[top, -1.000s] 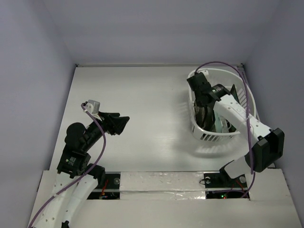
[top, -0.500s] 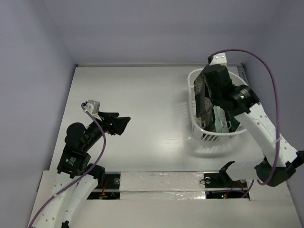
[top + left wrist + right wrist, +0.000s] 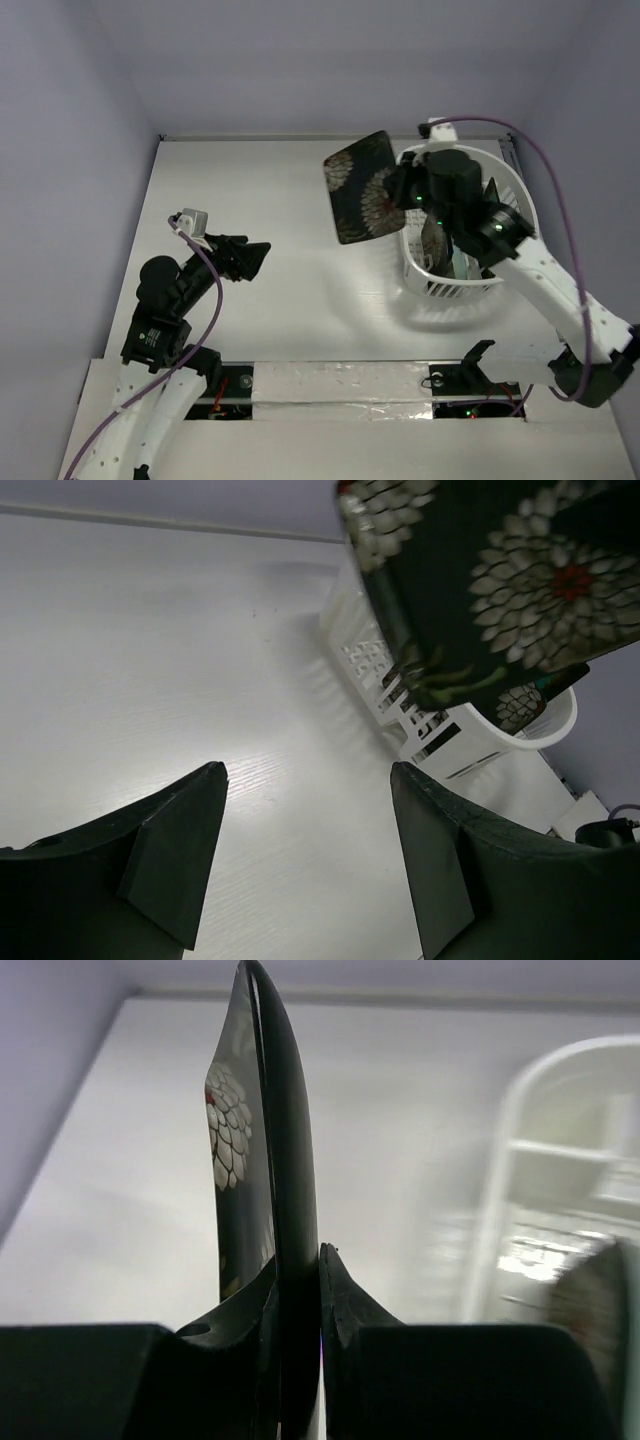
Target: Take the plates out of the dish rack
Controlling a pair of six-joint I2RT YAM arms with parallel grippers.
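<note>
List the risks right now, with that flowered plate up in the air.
1. The right gripper pinches the black flowered plate at one edge only, in the air above the table. It may pivot or slip out and drop.
2. The plate hangs just beside the dish rack. A swing back could knock the rack's rim.
3. The left gripper stands open, facing the plate. A badly aimed handover could bump it.

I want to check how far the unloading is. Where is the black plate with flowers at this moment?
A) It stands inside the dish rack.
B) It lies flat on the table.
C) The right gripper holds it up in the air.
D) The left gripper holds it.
C: the right gripper pinches the black flowered plate by its edge, raised beside the dish rack.
</note>
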